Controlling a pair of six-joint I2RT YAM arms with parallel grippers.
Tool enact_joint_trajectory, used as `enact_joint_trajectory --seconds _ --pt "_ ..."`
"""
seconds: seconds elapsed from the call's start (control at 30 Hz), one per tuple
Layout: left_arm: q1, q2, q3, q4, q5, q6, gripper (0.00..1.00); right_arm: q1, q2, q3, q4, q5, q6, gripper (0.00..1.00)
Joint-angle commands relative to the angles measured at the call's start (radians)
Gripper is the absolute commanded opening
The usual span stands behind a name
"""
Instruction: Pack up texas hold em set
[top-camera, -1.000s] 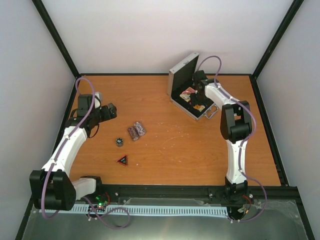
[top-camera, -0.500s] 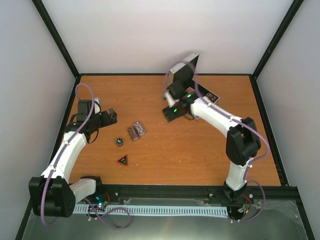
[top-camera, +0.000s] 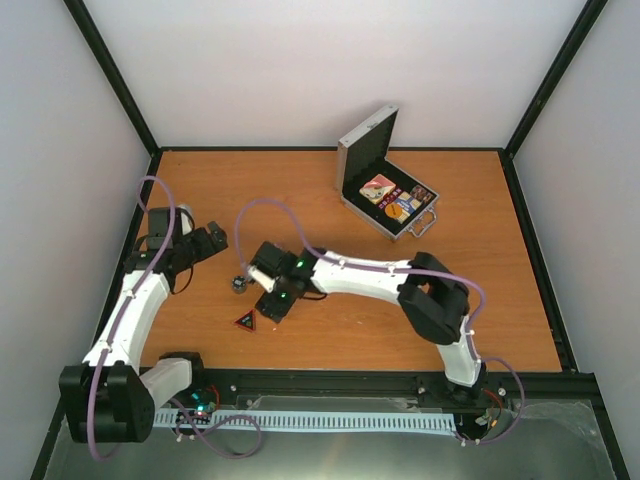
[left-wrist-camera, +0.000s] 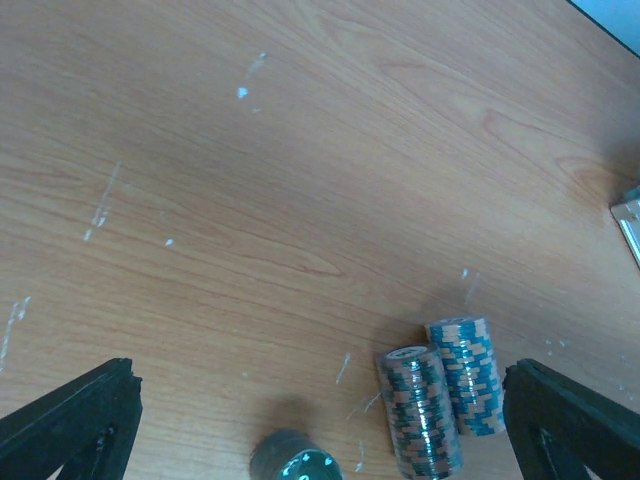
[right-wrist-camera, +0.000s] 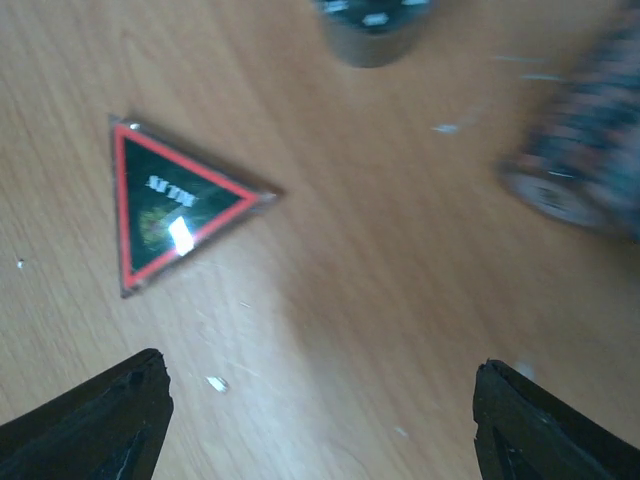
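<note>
From above, the silver case (top-camera: 365, 142) stands open at the far right, ready for pieces. The right gripper (top-camera: 272, 300) reaches across to the triangle (top-camera: 245, 321).

In the left wrist view, the left gripper (left-wrist-camera: 320, 420) is spread wide and empty, facing two chip stacks (left-wrist-camera: 440, 395) that lie on their sides.

In the right wrist view, the jaws are released and empty, probably to take the flat triangle.

Orange-brown wood-grain surface (top-camera: 350, 335) flecked with pale scuffs, plain white walls (top-camera: 300, 70) on three sides, black frame posts (top-camera: 112, 78) in the far corners, black rail (top-camera: 340, 381) along the near edge, soft even light throughout
</note>
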Motion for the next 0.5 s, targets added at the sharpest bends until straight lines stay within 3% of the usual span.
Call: enact_joint_trajectory --seconds 0.0,0.2,0.47 --pt "0.035 -0.049 -0.004 -0.054 -0.001 -0.048 1.00 0.080 0.078 0.044 0.071 0.040 -0.025 0.83" --pt "0.037 -0.047 0.021 -0.137 -0.113 -0.035 1.00 0.123 0.132 0.070 0.131 0.040 -0.057 0.85" --pt "0.039 -0.054 0.008 -0.119 -0.078 -0.061 1.00 0.165 0.212 0.121 0.115 0.065 -0.118 0.87"
